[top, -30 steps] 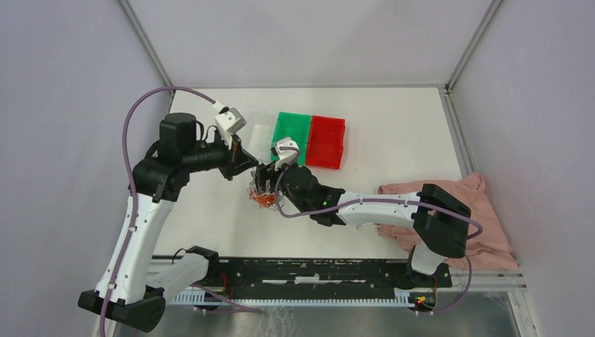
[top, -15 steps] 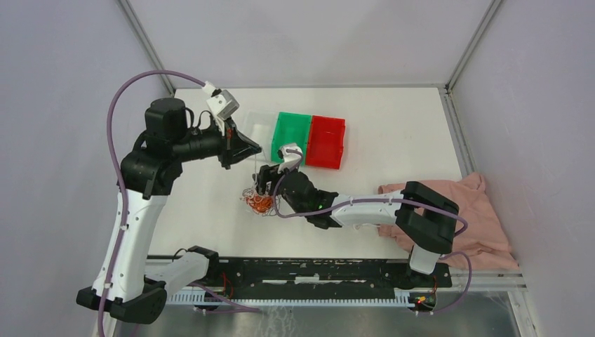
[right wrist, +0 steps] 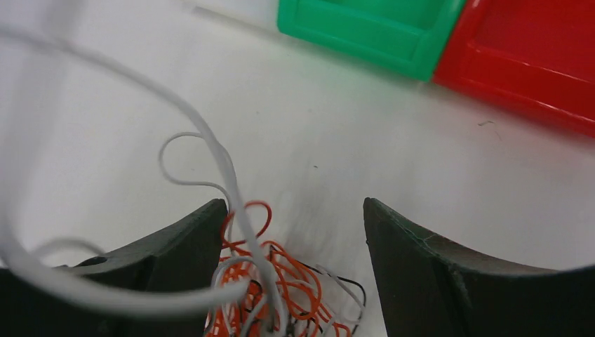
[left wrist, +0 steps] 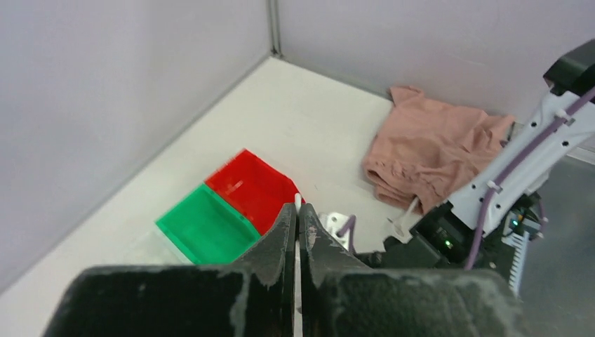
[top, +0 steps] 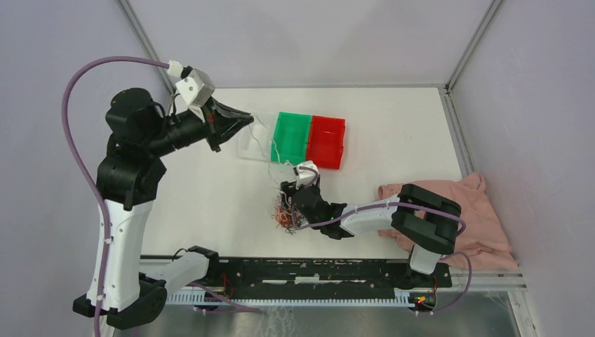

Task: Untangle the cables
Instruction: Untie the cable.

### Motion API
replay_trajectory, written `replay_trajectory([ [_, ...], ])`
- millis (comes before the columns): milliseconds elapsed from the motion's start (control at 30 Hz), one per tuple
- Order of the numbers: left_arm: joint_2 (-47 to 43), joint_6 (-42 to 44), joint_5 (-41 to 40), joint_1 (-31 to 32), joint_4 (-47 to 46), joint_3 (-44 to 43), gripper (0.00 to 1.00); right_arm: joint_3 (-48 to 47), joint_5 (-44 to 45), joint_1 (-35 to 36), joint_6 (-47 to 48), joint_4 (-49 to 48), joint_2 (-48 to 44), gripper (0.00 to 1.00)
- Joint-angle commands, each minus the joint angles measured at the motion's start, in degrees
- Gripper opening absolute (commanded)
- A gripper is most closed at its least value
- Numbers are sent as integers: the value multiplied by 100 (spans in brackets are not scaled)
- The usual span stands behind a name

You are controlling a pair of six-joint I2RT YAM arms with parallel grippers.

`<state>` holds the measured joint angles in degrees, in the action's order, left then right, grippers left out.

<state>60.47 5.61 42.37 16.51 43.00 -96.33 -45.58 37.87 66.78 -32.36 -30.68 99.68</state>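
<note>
**Top external.** The left gripper is raised over the table's far left. A white cable, faint and hard to trace, runs from it down to the tangle of cables. The right gripper covers the tangle's top.

**Left wrist.** The fingers are clenched on the white cable. Only its tip shows, and the tangle is hidden behind them.

**Right wrist.** The fingers are spread and grip nothing. The tangle lies between them, cut off by the lower edge. The nearest white loop is blurred. Beyond are the green bin and red bin.
</note>
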Motion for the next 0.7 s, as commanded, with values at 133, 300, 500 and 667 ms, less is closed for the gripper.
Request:
replay_trajectory([
  [133, 194, -165, -715, 10, -1362, -951, 3, 475, 406, -176, -212, 22, -489, 78],
  [300, 292, -111, -1093, 11, -1839, -1289, 3, 565, 399, -200, -288, 56, -500, 77],
  [500, 402, 41, -1619, 15, -2226, -1618, 3, 663, 365, -199, -332, 23, -561, 77],
  [667, 390, 188, -2208, 10, -2574, -1612, 3, 764, 328, -196, -332, -2, -741, 78],
])
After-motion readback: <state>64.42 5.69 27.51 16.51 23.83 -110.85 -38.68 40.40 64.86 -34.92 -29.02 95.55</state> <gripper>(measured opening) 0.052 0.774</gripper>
